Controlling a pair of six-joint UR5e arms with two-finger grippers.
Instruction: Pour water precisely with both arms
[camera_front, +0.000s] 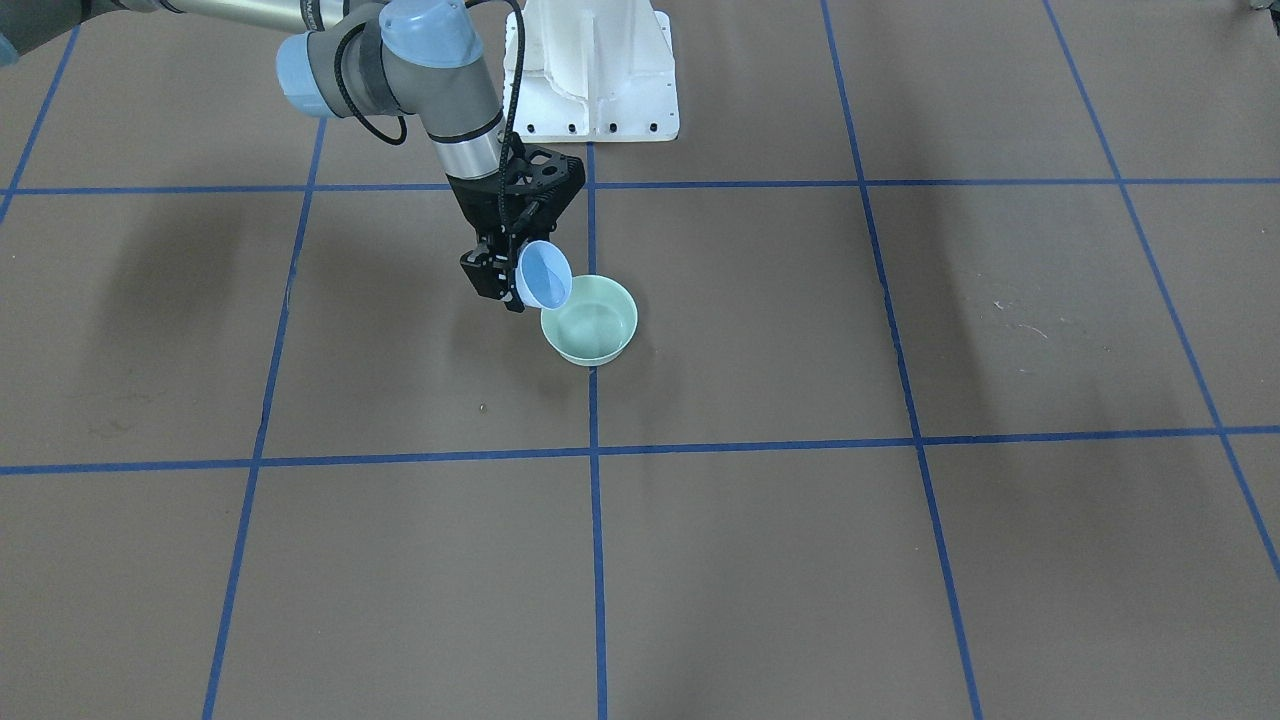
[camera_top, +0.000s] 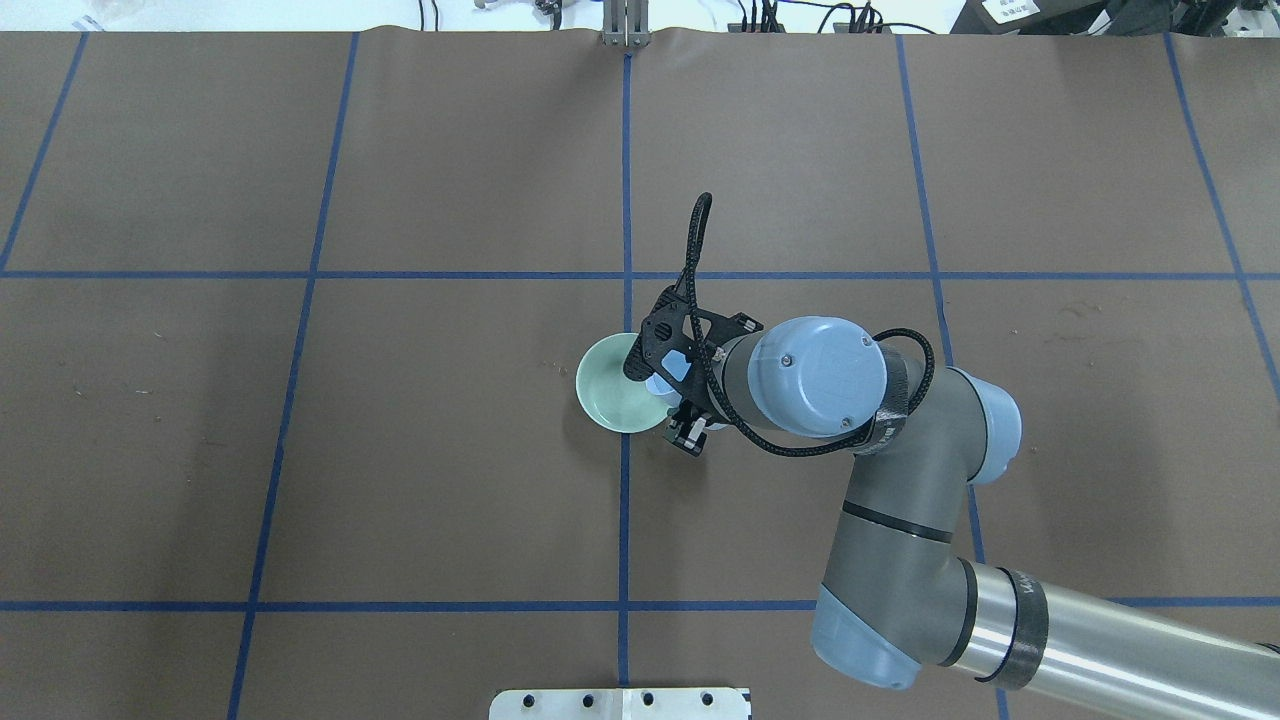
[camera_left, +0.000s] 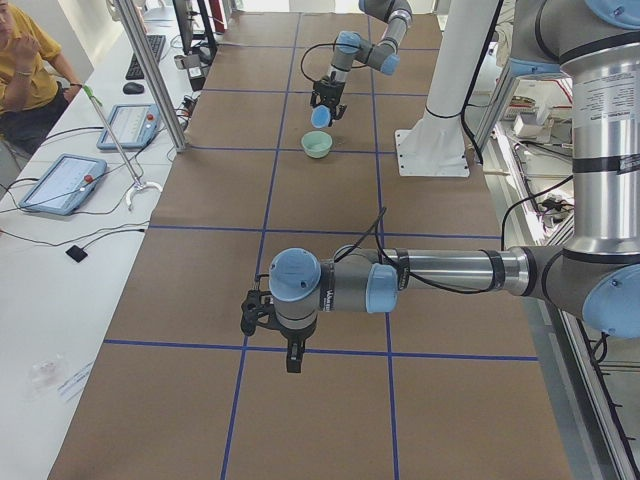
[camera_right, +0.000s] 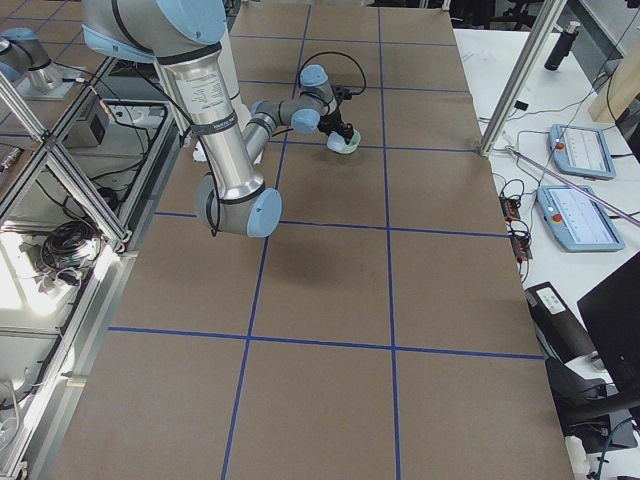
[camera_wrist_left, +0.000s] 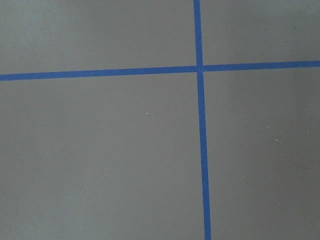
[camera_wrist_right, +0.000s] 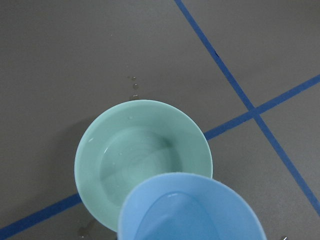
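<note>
My right gripper (camera_front: 510, 282) is closed around the sides of a small blue bowl (camera_front: 545, 276) and holds it tilted steeply over a pale green bowl (camera_front: 590, 320) that stands on the table over a blue tape line. In the right wrist view the blue bowl (camera_wrist_right: 190, 207) overlaps the near edge of the green bowl (camera_wrist_right: 142, 160). Clear water (camera_wrist_right: 132, 162) with faint ripples lies in the green bowl. My left gripper (camera_left: 265, 320) shows only in the exterior left view, low over bare table far from the bowls; I cannot tell whether it is open or shut.
A few water drops (camera_wrist_right: 134, 89) lie on the brown table beside the green bowl. The white pedestal (camera_front: 600, 70) stands behind the bowls. An operator (camera_left: 25, 55) and control tablets (camera_left: 60, 182) are at a side bench, with a metal post (camera_left: 150, 70) at the table edge.
</note>
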